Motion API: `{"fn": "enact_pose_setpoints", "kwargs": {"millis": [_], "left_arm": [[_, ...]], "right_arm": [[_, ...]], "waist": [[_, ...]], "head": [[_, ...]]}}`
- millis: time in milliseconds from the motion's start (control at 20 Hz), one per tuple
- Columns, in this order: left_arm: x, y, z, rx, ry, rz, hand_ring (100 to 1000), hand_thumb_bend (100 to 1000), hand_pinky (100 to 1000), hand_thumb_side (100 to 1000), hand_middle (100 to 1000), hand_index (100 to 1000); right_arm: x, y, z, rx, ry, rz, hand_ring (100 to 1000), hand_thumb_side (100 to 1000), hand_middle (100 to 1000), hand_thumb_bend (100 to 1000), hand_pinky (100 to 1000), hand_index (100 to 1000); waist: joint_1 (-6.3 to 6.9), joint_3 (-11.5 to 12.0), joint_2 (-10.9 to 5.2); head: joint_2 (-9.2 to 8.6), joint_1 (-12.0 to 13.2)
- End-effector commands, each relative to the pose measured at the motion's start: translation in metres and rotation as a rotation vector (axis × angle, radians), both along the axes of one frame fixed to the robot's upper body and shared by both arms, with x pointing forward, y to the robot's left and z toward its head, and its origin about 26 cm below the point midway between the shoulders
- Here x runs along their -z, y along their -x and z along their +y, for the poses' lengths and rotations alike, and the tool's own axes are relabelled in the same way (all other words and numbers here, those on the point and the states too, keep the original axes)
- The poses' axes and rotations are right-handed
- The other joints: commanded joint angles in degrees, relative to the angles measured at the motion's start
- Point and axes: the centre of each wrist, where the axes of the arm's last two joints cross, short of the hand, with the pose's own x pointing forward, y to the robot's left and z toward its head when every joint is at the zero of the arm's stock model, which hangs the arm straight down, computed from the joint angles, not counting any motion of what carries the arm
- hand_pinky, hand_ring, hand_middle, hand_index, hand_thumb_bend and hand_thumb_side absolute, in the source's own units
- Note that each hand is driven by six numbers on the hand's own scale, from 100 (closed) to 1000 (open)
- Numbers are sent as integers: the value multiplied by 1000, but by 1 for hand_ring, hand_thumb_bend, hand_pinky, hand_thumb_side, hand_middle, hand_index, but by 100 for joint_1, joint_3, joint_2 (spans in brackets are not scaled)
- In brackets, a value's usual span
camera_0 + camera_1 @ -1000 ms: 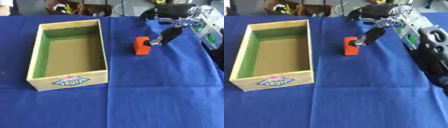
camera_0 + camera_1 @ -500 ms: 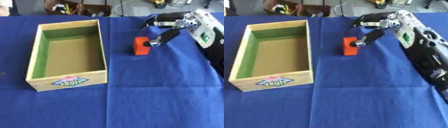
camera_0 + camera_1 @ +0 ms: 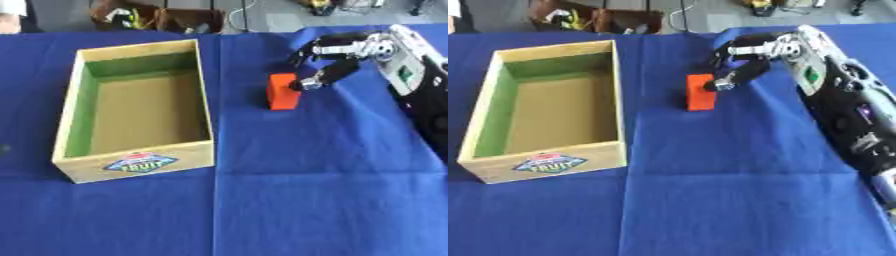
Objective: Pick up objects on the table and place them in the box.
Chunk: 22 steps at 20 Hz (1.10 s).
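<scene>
Block: one orange block (image 3: 283, 91) stands upright on the blue tablecloth (image 3: 289, 180), directly at the fingertips of the right hand (image 3: 325, 57), on the hand's box-ward side.
Contact: a dark fingertip meets the block's right face near its top; whether the thumb has reached the opposite face cannot be made out.
Hand state: the right hand's fingers are curved down and partly spread at the block's right side, not closed round it; by the look of it, nothing is gripped yet.
Reason for pose: the hand comes in from the upper right with its fingers pointing down and to the left, which appears to suit closing on the block's narrow sides for a lift.
Box: one wooden box (image 3: 63, 125), green inside its walls, with a fruit label on its near face, lies well to the left of the hand, past the block, open side up and with nothing in it.
Reason for box place: its open top and long side next to the block leave a short carry over the near wall.
Counts: one block, one box, one hand showing; the left hand appears in neither view.
Task stage: judged as just before the grasp, nothing boxed.
</scene>
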Motion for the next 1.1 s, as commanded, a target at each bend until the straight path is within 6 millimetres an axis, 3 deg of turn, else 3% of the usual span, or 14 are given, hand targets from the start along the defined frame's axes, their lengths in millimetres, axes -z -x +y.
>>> {"fn": "enact_pose_setpoints", "kwargs": {"millis": [50,500,800,1100], "left_arm": [[-6,2,1,5,-13,-19,856,100,628,996,806,748],[-6,2,1,10,-17,-16,858,100,629,999,806,748],[-5,2,1,14,-22,-14,858,100,629,999,807,748],[-6,2,0,21,-24,-13,859,100,629,997,807,748]], "right_arm": [[-36,9,4,-87,47,-23,895,869,831,361,863,999],[-67,31,14,-159,4,-70,896,883,833,326,866,997],[-67,37,17,-176,-22,-56,898,877,836,335,867,997],[-54,39,17,-188,57,-34,911,793,854,364,885,1000]], "waist": [[-6,-10,-116],[-39,-12,-128],[-50,-11,-138],[-50,-7,-122]], "head": [[-7,-9],[-29,-9],[-46,-20],[-62,-19]]}}
